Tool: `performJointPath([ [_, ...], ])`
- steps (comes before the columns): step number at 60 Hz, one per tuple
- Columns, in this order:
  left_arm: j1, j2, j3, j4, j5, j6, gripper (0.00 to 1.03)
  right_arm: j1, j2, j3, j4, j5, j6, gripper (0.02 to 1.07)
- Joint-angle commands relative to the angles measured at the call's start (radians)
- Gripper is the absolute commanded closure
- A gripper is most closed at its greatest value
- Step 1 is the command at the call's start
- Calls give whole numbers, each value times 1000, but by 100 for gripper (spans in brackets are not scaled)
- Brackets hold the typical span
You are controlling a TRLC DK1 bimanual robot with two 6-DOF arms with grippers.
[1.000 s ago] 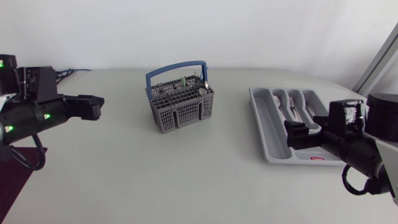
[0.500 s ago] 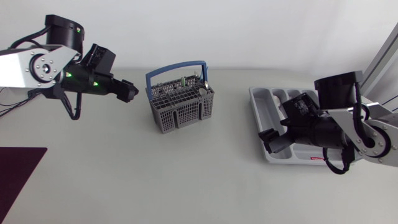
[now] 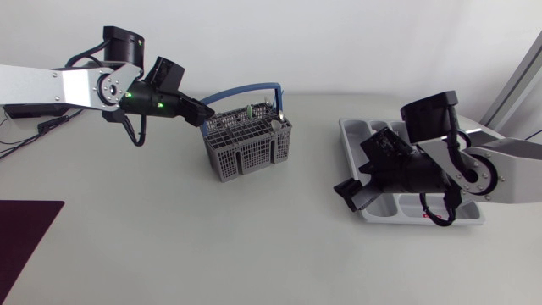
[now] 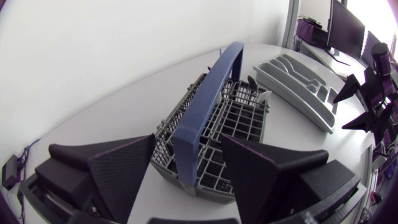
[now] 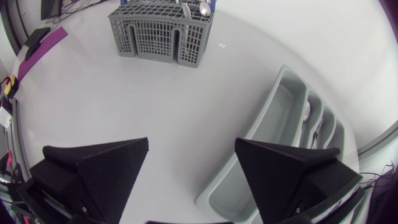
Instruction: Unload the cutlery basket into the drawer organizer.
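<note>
Our left gripper at the basket
Fingers apart, handle between them, running straight ahead; right gripper, also apart, sits farther.

Site: looked like a robotics lab | Evidence: silver-grey left arm and right arm reached over a plain pale worktop | Props: cutlery basket and drawer organizer stood staged on it
</note>
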Motion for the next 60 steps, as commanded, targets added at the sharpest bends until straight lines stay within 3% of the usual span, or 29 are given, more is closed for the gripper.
performJointPath([
  [1, -15, 43, 25, 14, 6, 29, 29, 12, 23, 22, -7, -4, -16, 7],
  [10, -19, 61, 17, 45, 6, 55, 48, 12, 28, 23, -7, -8, -22, 7],
  [13, -19, 61, 15, 51, 6, 56, 63, 12, 29, 23, -5, -13, -22, 7],
  [17, -18, 69, 25, 51, 6, 60, 93, 12, 32, 20, -5, -22, -22, 7],
  [19, -15, 75, 32, 50, 6, 58, 100, 12, 36, 20, -5, -22, -22, 7],
  [44, 37, -8, -51, -62, 156, 170, 100, 14, 0, 5, -25, -24, -31, 7],
  [60, 30, -166, -219, -178, 256, 307, 100, 35, -81, -31, -60, -22, -31, 7],
])
